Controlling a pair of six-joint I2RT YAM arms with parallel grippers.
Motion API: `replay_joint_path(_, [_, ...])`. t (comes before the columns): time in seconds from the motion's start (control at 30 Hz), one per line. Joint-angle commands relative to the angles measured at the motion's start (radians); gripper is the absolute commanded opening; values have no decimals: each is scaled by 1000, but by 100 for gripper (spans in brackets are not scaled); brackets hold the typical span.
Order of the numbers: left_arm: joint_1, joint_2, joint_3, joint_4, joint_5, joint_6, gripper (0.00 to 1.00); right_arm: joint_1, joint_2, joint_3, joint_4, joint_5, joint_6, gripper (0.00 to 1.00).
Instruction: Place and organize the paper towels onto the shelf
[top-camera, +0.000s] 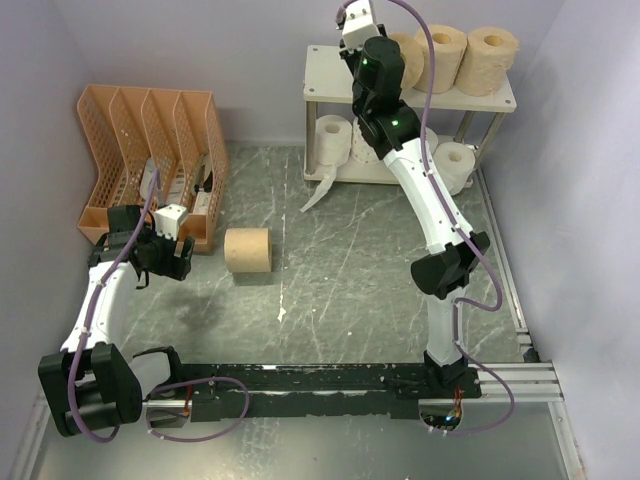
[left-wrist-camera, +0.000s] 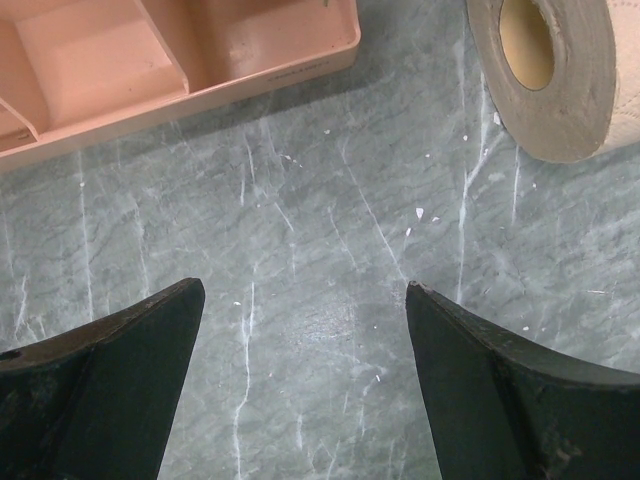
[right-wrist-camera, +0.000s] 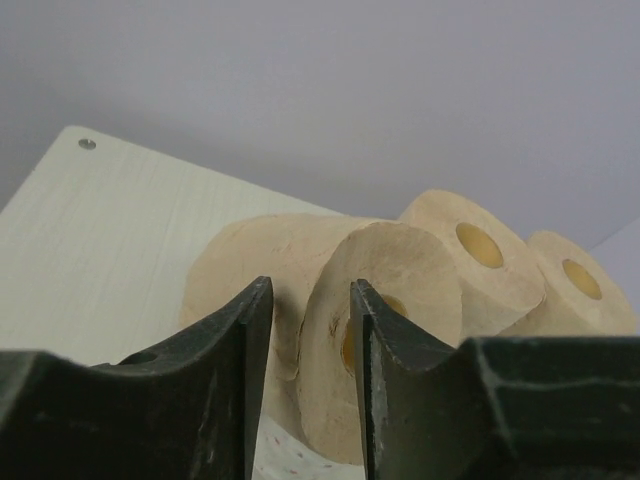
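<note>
The shelf (top-camera: 325, 75) stands at the back right. Two tan rolls (top-camera: 440, 55) (top-camera: 490, 55) sit on its top board. My right gripper (top-camera: 392, 55) is over that board and opening at a third tan roll (right-wrist-camera: 400, 270), with the roll's wall between its fingers and one finger at the core. White rolls (top-camera: 333, 133) (top-camera: 456, 160) sit on the lower tier, and the arm hides the rest of that tier. One tan roll (top-camera: 247, 250) lies on the table and shows in the left wrist view (left-wrist-camera: 575, 90). My left gripper (top-camera: 172, 262) (left-wrist-camera: 305, 295) is open and empty to its left.
An orange slotted file organizer (top-camera: 150, 150) stands at the back left, just behind my left gripper; its base shows in the left wrist view (left-wrist-camera: 150, 70). A loose tail of white paper (top-camera: 318, 192) trails from the lower tier onto the table. Walls close in on three sides.
</note>
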Motion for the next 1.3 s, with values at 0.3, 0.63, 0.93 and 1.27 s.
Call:
replay_joint_path(0.3, [5,11,8,16,-23,-9,94,-37,90,58,188,-80,6,44])
replay_joint_path(0.63, [1,34,12,18,-34,-14,94,-115,152,97,268,-270,149,48])
replay_joint_path(0.93, [-3,37,12,21,-46,-20,94,-112,43,-35,571,-545,294,100])
replay_joint_path(1.27, [-1,46,2,21,-83,-20,94,332,-494,-774,807,-451,204,100])
